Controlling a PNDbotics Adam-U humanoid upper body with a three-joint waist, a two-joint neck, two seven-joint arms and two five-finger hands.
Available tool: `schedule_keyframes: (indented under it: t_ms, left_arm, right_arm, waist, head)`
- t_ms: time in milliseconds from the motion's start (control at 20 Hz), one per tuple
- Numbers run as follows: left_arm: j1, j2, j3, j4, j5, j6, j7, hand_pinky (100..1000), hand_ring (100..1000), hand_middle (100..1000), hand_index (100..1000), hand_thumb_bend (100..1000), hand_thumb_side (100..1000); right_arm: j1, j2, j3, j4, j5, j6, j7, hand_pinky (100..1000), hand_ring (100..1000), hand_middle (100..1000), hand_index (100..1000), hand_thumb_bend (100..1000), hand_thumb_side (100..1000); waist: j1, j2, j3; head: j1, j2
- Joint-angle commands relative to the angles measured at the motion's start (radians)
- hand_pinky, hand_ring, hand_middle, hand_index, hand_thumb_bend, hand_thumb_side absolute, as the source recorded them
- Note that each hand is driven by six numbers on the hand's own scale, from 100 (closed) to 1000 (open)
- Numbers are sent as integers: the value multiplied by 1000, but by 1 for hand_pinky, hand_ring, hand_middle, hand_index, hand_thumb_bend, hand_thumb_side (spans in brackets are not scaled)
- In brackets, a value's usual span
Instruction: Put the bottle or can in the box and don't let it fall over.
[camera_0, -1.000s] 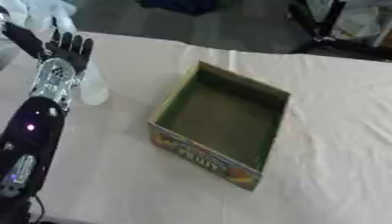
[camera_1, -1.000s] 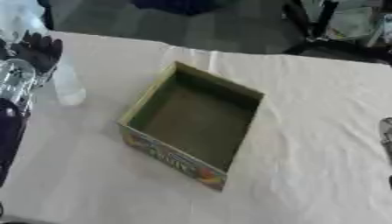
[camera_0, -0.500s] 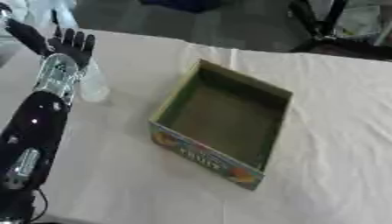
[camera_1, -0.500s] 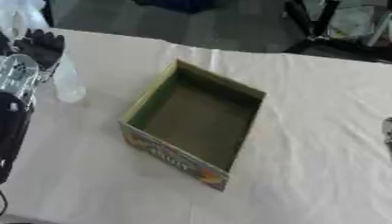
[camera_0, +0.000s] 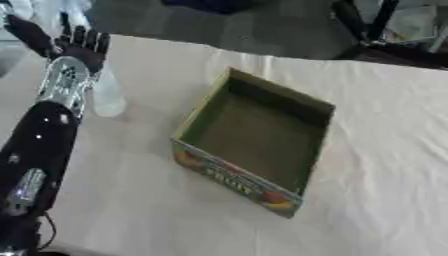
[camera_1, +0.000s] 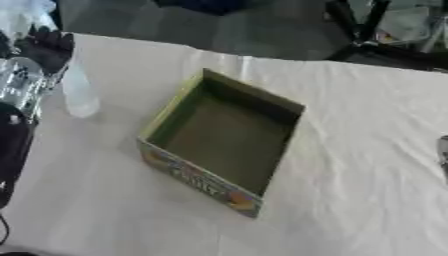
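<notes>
An open cardboard box (camera_0: 254, 145) sits near the middle of the counter (camera_0: 385, 125), which is covered with a pale cloth; the box is green inside, holds nothing, and has a colourful printed panel on its near side. Well to the left of the box, toward the counter's far left corner, a clear bottle (camera_1: 79, 92) stands upright on the cloth, apart from the box. The robot's left hand (camera_0: 80, 46) is raised just beside the bottle, on the side away from the box, with its black fingers straight and side by side, pointing away from the robot; the bottle sits against the silver wrist, though whether they touch cannot be told. The fingers are not wrapped around the bottle. The black forearm runs from the hand down to the lower left corner. On the box's right, at the picture's edge in the right eye view, only a dark sliver shows, too little to tell what it is or how any fingers stand.
</notes>
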Motion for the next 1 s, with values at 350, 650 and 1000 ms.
schedule_keyframes:
  t_ms: [350,650,1000]
  left_arm:
    - [-53,27,-6,-68,5,16,1,100,100,100,968,618,1000]
    - [-93,25,-17,-91,1,25,-3,100,100,100,968,610,1000]
    - [-138,-23,-51,-136,0,49,-4,100,100,100,972,610,1000]
  right_arm:
    - [-15,-14,-3,-20,-5,-2,4,993,933,942,846,438,441]
    - [-15,-14,-2,-20,-6,-2,6,993,933,942,846,437,441]
    - [-20,-11,-2,-21,-8,-2,6,992,933,940,847,436,441]
  waist:
    - [4,-22,0]
    - [5,-25,0]
    - [3,-30,-1]
  head:
    - [7,-10]
    - [8,-5]
    - [6,2]
